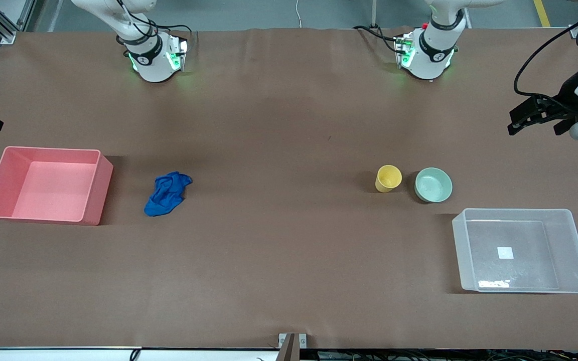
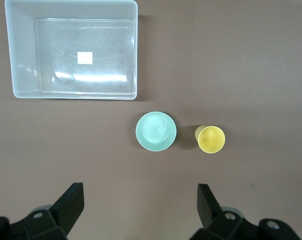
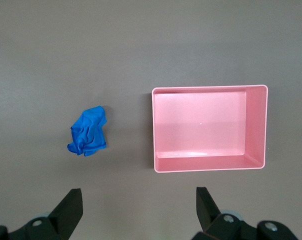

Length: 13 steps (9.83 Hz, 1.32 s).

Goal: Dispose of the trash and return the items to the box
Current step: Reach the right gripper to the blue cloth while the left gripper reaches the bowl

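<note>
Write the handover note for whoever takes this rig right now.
Left claw: open, holding nothing, up over the table at the left arm's end.
Right claw: open, holding nothing, up over the table near the pink bin.
Blue trash wad: on the table beside the pink bin, not in it.
Yellow cup and mint-green bowl: upright, side by side, just farther from the front camera than the clear box, which holds neither of them.
Done: nothing.
Left: bin the wad, box the cup and bowl.
</note>
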### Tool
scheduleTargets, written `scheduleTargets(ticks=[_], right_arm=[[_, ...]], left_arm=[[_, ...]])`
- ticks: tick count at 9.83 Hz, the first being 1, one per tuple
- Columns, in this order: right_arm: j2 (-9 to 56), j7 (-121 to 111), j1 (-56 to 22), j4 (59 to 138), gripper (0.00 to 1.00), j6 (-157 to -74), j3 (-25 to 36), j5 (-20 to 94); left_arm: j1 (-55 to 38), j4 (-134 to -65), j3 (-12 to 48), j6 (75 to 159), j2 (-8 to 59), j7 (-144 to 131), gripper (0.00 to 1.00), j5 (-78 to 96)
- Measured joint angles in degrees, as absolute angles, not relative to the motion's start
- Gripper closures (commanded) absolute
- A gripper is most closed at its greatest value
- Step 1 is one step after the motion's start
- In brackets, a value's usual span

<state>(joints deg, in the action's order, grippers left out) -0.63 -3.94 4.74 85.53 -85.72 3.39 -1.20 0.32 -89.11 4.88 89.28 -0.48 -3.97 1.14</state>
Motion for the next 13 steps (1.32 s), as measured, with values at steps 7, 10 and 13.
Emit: scheduleTargets(ticks=[7,10,13], right_arm=[[-0.4,-1.2,4.5,87.3,0.00,-84.9,0.3,-1.1],[1.0,6.7,3.5,100.0,0.00,-99.8,-7.4,-1.2],[6.4,11.5,2.9,118.0,0.00,-122.3,-10.7,-2.5]], left_arm=[[0.3,-89.0,4.9,90.0,-0.4,-4.0,0.00,1.1],[0.5,-97.1,4.9,98.4,0.1,-4.0,0.00,1.1],[0.8,-112.2,4.9,115.9,1.3,-4.0,0.00,1.1]])
